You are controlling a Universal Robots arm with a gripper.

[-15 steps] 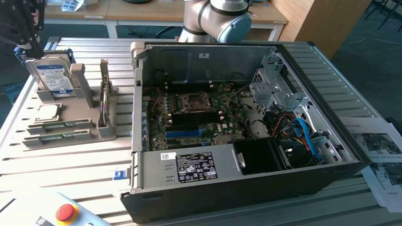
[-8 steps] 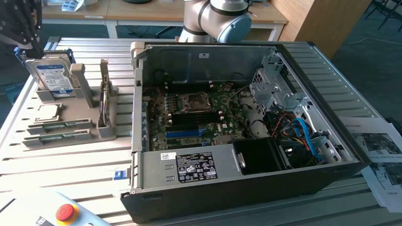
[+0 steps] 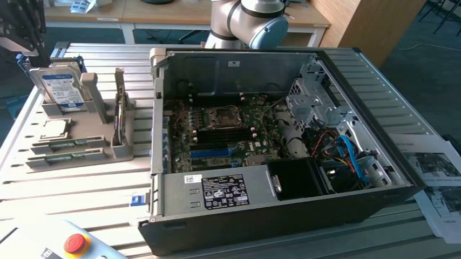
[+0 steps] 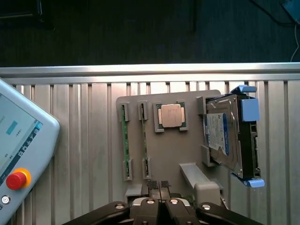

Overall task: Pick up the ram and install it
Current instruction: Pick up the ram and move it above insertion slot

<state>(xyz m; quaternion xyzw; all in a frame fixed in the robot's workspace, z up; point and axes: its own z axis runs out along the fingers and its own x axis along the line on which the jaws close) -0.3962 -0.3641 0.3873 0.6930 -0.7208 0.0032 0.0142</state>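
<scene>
Black gripper [image 4: 158, 184] seen at ten o'clock of exterior view, above grey holder [image 4: 168, 150], claw pinched together, clamped on nothing. Found ram [image 3: 68, 144] resting in holder's slot at seven o'clock, second stick [image 3: 68, 157] just beside, both untouched. Noted open computer case [image 3: 216, 232] at three o'clock from holder.
</scene>
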